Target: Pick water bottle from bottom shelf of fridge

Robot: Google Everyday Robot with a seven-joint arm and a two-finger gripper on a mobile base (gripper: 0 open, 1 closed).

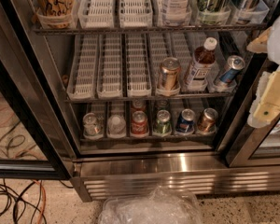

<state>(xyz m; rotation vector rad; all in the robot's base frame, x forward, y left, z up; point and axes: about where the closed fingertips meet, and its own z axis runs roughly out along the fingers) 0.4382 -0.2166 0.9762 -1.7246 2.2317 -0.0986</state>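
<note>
Hand (269, 101) hangs at the right edge of view, outside the fridge (177, 164), well apart from the target; spread wide open. Water bottle (116, 124) stands upright at the front edge of the bottom shelf (149, 137), second lane from its left corner, between a silver-topped container (91, 124) and a red can (139, 123). Probably light, thin-walled, squashy and slick. Best pinched gently mid-body, below the cap.

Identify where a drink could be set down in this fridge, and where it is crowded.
Free: the three middle-shelf lanes left of the gold can. Crowded: the bottom shelf, every front lane filled, the water bottle between a silvery-topped container and a red can. The gripper hangs far right.
</note>
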